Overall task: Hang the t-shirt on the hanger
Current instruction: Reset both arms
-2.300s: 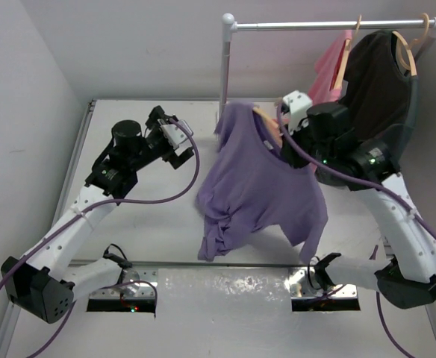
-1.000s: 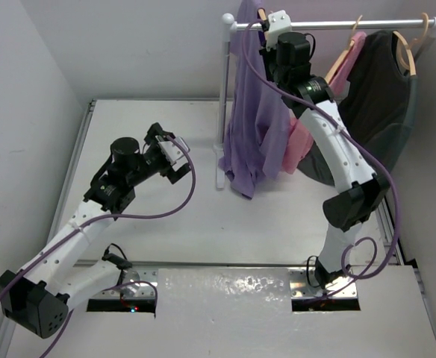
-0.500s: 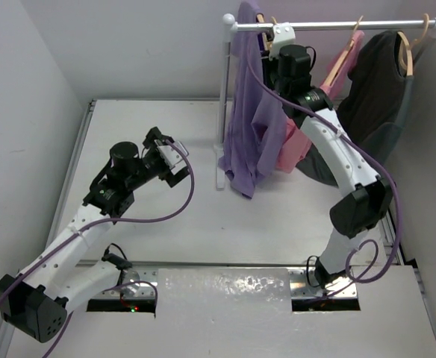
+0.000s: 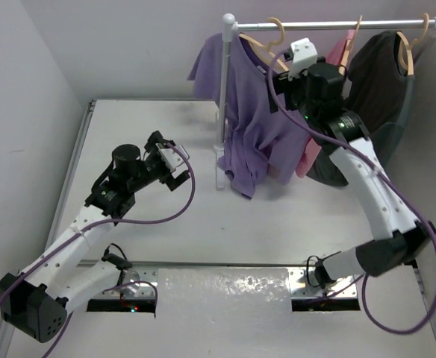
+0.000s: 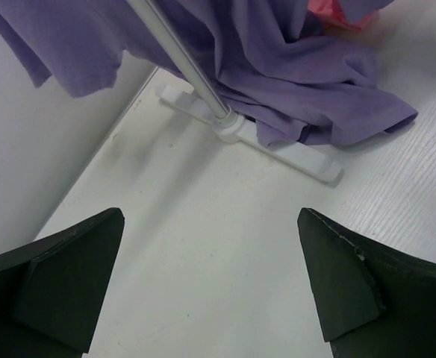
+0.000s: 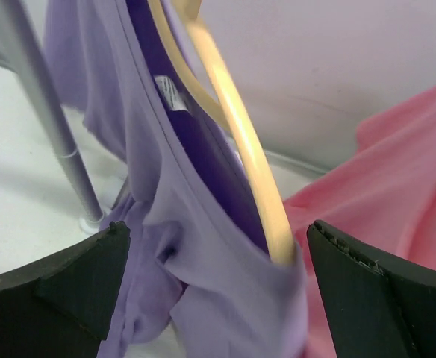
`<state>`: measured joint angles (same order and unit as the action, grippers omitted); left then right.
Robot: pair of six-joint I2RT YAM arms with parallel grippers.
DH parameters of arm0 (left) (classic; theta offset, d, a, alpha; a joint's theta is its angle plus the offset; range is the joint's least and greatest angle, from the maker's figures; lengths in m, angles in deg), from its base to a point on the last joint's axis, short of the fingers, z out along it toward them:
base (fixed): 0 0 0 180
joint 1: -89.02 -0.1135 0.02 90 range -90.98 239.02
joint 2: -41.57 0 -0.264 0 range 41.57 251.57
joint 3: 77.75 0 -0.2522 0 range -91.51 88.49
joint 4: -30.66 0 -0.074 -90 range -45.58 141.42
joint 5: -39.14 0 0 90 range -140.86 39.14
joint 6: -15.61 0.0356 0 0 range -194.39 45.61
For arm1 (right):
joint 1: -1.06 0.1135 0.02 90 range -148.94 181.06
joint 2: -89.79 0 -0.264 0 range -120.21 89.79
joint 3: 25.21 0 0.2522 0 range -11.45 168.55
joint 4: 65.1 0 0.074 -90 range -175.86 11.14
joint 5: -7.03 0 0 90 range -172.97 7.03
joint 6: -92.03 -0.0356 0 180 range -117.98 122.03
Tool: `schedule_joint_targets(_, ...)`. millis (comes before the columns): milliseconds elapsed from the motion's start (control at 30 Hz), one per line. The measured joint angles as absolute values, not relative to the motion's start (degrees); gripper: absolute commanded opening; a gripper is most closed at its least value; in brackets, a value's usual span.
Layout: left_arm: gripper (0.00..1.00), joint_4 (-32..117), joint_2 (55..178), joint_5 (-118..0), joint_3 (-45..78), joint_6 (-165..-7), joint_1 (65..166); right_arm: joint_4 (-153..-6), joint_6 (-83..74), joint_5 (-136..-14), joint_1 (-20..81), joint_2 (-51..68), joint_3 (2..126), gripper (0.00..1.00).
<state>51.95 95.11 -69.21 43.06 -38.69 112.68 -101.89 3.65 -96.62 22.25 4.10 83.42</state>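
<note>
The left arm lies low and stretched forward, its left gripper (image 4: 172, 161) spread wide and empty, while the right arm rears up high, the right gripper (image 4: 276, 95) gaping apart, gripping nothing

One high view, two close wrist views.
The top camera looks down across the white table (image 4: 166, 224) to the silver metal clothes rail (image 4: 330, 24). The left wrist camera faces the rail's white foot (image 5: 300, 156) past its black claw (image 5: 209, 216); the right wrist one sits close to the lavender cloth t-shirt (image 6: 195, 246) and tan wooden hanger (image 6: 238, 142). All share the t-shirt.
</note>
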Motion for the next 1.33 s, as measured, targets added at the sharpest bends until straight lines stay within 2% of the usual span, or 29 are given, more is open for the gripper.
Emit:
schedule_joint_targets(200, 1.00, 51.6, 95.1, -68.0, 44.7, -39.7, 112.7, -98.3, 6.5, -94.1, 22.6, 19.0, 75.2, 0.99)
schedule_joint_targets(400, 1.00, 46.2, 95.2, -61.5, 50.3, -47.9, 109.5, -92.3, 7.3, -81.4, 22.6, 30.0, 59.9, 0.99)
schedule_joint_targets(533, 1.00, 42.8, 95.2, -56.1, 56.9, -53.2, 105.6, -88.4, 4.8, -75.0, 23.2, 30.0, 44.6, 0.99)
schedule_joint_targets(700, 1.00, 39.6, 94.4, -49.1, 65.4, -54.7, 103.8, -86.2, 0.2, -75.6, 23.4, 25.9, 23.3, 0.99)
schedule_joint_targets(767, 1.00, 38.3, 93.7, -46.7, 68.0, -54.6, 103.6, -85.3, -1.3, -76.4, 23.4, 25.2, 18.5, 0.99)
schedule_joint_targets(967, 1.00, 36.1, 91.3, -40.3, 71.4, -56.1, 101.2, -76.0, -4.2, -80.4, 23.4, 25.5, 10.7, 0.99)
schedule_joint_targets(1333, 1.00, 32.8, 88.6, -37.0, 73.5, -58.2, 97.5, -66.9, -5.6, -87.5, 23.4, 26.5, 2.6, 0.99)
